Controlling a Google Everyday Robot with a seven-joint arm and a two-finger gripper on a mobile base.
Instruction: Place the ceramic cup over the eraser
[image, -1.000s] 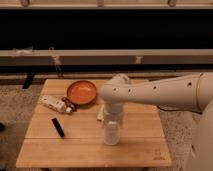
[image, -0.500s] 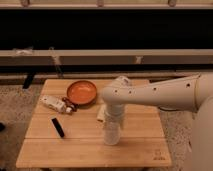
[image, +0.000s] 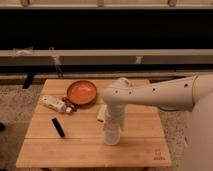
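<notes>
Wooden desk (image: 142, 150): the ceramic cup (image: 111, 136) stands near the middle of the front edge. The gripper (image: 114, 120) is right on top of it, on the arm coming in over the right edge. You can't tell whether it's clamped on the cup or loose. The eraser (image: 58, 127) lies flat toward the front-left corner, well apart from the cup. This looks like the grasp step. Next you need a lift, a carry left, and a set-down covering the eraser. Versus half a second ago, cup and arm have practically not moved. The orange bowl (image: 82, 92) sits near the back edge.
</notes>
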